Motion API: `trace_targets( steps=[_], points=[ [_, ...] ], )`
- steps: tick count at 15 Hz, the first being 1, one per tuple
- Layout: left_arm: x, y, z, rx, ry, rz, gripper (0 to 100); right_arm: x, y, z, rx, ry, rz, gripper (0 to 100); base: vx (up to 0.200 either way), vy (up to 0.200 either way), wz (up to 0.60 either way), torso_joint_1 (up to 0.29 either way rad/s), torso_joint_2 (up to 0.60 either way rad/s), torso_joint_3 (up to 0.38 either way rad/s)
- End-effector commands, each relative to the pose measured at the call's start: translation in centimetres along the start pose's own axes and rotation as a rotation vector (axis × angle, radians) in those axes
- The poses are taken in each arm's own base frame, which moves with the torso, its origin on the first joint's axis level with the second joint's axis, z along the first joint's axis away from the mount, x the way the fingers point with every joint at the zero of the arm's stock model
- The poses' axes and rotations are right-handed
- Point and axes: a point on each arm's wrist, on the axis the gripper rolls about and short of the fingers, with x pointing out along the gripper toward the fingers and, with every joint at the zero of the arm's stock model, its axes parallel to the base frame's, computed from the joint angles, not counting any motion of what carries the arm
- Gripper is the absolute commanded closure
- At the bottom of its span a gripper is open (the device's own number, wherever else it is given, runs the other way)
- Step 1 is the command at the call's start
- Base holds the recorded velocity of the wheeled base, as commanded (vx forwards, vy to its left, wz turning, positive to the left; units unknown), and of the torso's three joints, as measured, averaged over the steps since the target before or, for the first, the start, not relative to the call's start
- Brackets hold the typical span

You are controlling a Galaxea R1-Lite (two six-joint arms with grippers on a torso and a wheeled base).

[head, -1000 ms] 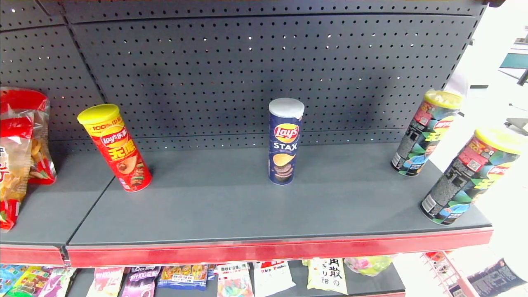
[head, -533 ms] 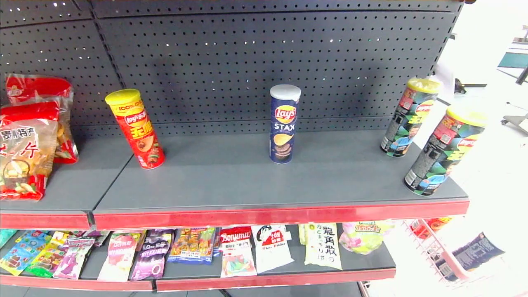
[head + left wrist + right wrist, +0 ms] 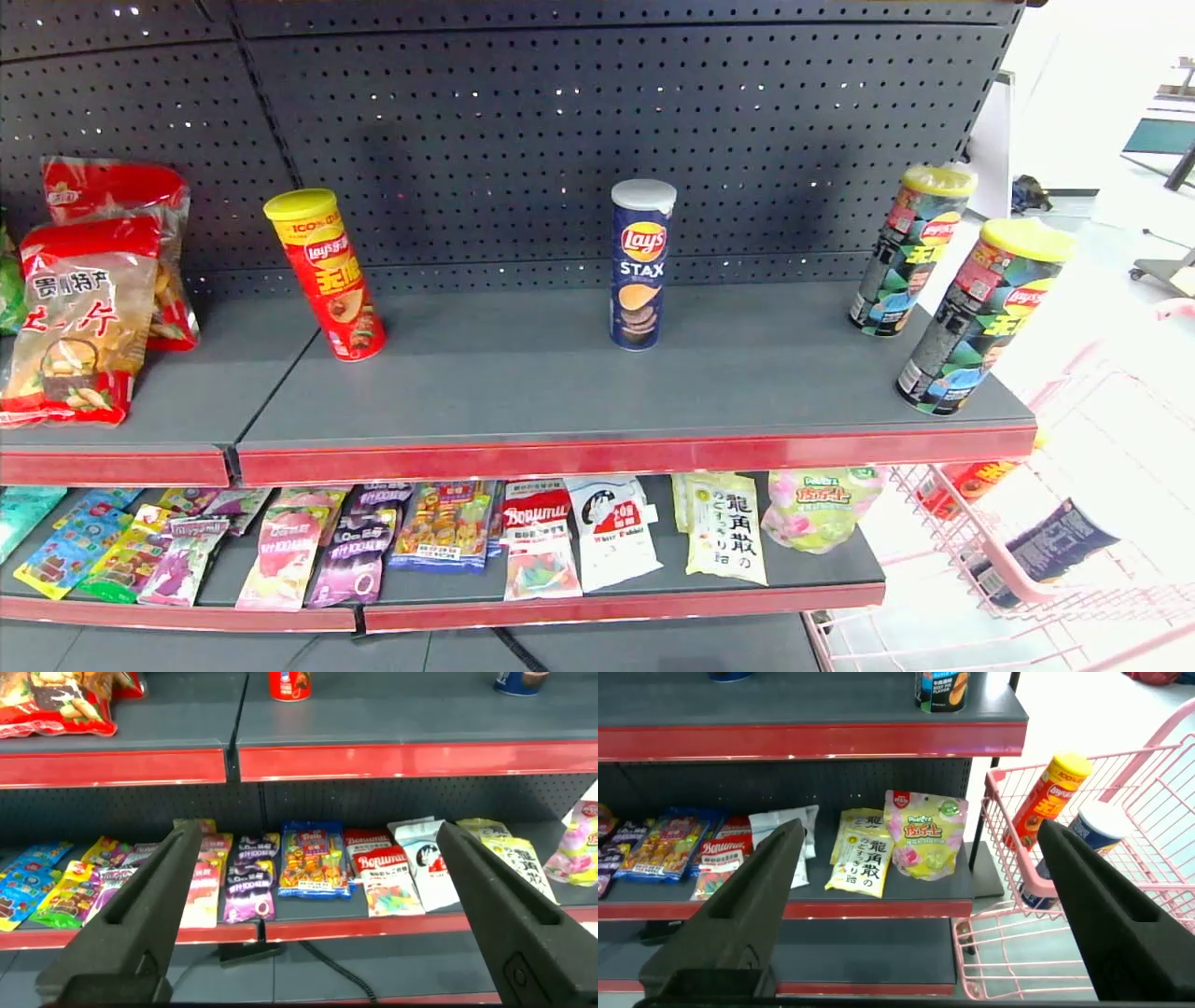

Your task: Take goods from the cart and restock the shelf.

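The grey shelf [image 3: 523, 401] with a red front edge carries a red can [image 3: 325, 273], a blue can [image 3: 640, 264] and two green-and-black cans [image 3: 910, 250] [image 3: 983, 317], all upright. A pink wire cart [image 3: 1027, 583] stands at the lower right, beside the shelf end. In the right wrist view the cart [image 3: 999, 840] holds a red can with a yellow lid [image 3: 1048, 798] and a blue can with a white lid [image 3: 1085, 838]. My right gripper [image 3: 922, 829] is open and empty, facing the lower shelf and cart. My left gripper [image 3: 318, 831] is open and empty, facing the lower shelf.
Red snack bags [image 3: 79, 317] sit on the upper shelf at the left. The lower shelf [image 3: 616, 597] is lined with several flat packets, among them a green pouch [image 3: 924, 833]. A black cable [image 3: 308, 957] runs along the floor under it.
The head view has pulled back from the shelf, bringing the lower shelf and the pink cart into sight. The cans on the shelf stand as before.
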Motion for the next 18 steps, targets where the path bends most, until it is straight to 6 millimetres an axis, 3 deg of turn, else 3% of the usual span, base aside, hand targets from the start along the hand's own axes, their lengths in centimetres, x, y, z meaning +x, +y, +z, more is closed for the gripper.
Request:
trace_targets(
  steps=[1,5,18],
  points=[
    [0.01,0.0,-0.01,0.0,0.001,0.0,0,0.0,0.0,0.0,0.0,0.0,0.0,0,0.0,0.0,0.0,0.0,0.0,0.0],
    [0.01,0.0,-0.03,0.0,0.002,0.0,0,0.0,0.0,0.0,-0.002,0.0,0.002,0,0.0,0.0,0.0,0.0,0.0,0.0],
    [0.01,0.0,-0.01,0.0,0.001,-0.001,0,0.0,0.0,0.0,0.0,0.0,0.002,0,0.0,-0.2,0.0,0.005,0.0,0.003]
  ],
)
